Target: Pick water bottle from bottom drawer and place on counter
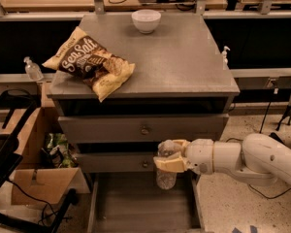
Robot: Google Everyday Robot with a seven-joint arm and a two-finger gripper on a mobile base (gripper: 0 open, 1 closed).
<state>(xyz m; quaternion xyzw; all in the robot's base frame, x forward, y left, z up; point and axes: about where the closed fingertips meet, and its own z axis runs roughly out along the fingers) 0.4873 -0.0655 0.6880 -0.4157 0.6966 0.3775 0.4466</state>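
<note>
My gripper [169,156] is shut on the water bottle [165,175], a small clear ribbed bottle that hangs upright from the fingers [170,165]. It is held above the open bottom drawer [136,208], in front of the lower drawer front. The white arm reaches in from the right. The counter [179,57] is the grey slab on top of the drawer unit, well above the bottle.
On the counter lie a chip bag [89,62] at the front left and a white bowl [146,20] at the back. A small white pump dispenser [225,55] stands beyond the right edge. A cardboard box [39,178] sits on the floor to the left.
</note>
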